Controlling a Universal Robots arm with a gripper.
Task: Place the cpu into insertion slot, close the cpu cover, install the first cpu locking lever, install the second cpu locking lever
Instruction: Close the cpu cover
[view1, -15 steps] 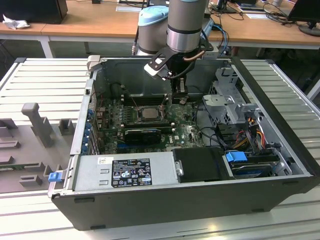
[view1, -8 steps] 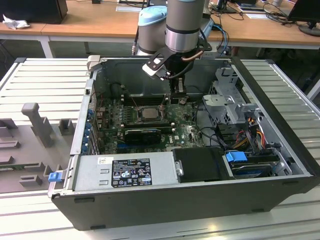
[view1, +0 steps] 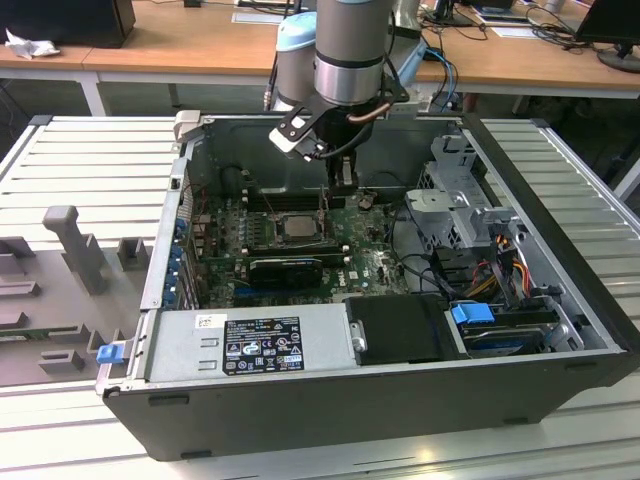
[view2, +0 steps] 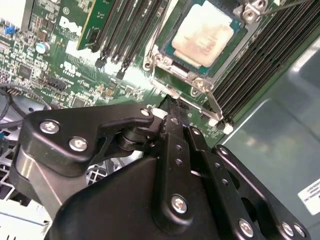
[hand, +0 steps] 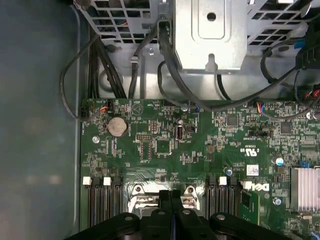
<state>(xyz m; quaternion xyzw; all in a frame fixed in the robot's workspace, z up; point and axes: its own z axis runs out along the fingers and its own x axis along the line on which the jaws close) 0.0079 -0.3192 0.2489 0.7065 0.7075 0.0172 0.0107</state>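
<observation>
In the exterior view, the arm reaches down into the open computer case (view1: 330, 400). The gripper (view1: 345, 183) hangs low over the motherboard (view1: 370, 265), just at the far right edge of the insertion slot (view1: 298, 241). The cpu (view1: 297, 226) lies flat in that slot, so the first step looks done. A thin locking lever seems to stand upright at the left side of the socket, and the open cpu cover at the right. From that I judge neither lever is latched yet.

In the second wrist view, the cpu (view2: 205, 30) shows its pale metal face, seated square in the socket. The silver cpu cover (view2: 161, 59) still stands open at the socket's edge by the gripper tip, so closing the cover is left to do. One slim lever (view2: 216, 107) runs loose along the socket's edge beside the memory slots (view2: 130, 25), not hooked under any catch that I can see. The gripper (view2: 166, 103) has its fingers pressed together, and nothing is visible between them. Its tip sits just beside the socket frame.

In the first wrist view, the gripper (hand: 170, 194) again shows its fingers closed on each other, empty as far as I can tell, right over the socket's shiny metal edge. Beyond it lie the coin battery (hand: 118, 126) and the drive cage (hand: 210, 30). Closing the cover and both lever steps appear left to do.
</observation>
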